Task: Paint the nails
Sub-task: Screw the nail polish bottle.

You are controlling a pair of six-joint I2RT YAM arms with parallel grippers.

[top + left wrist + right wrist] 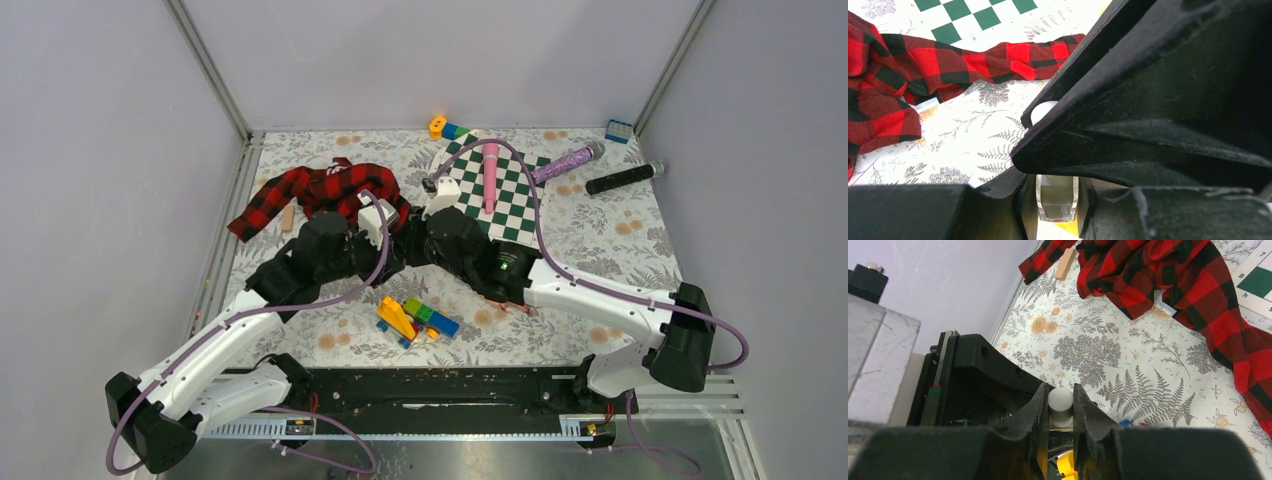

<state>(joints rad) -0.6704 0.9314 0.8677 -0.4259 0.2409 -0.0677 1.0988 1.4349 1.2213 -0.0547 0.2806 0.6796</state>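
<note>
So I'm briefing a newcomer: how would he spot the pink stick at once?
Find the green-and-white checkered mat on the far side of the table. The pink stick lies lengthwise on it. Its neighbours to the right are a glittery purple stick and a black stick.

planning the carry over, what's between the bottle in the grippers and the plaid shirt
Only bare floral table cover lies between the white-capped bottle and the plaid shirt; the right wrist view shows that stretch best.

From the left wrist, the right gripper (1061, 407) hid the middle of the small bottle (1057, 197).
</note>
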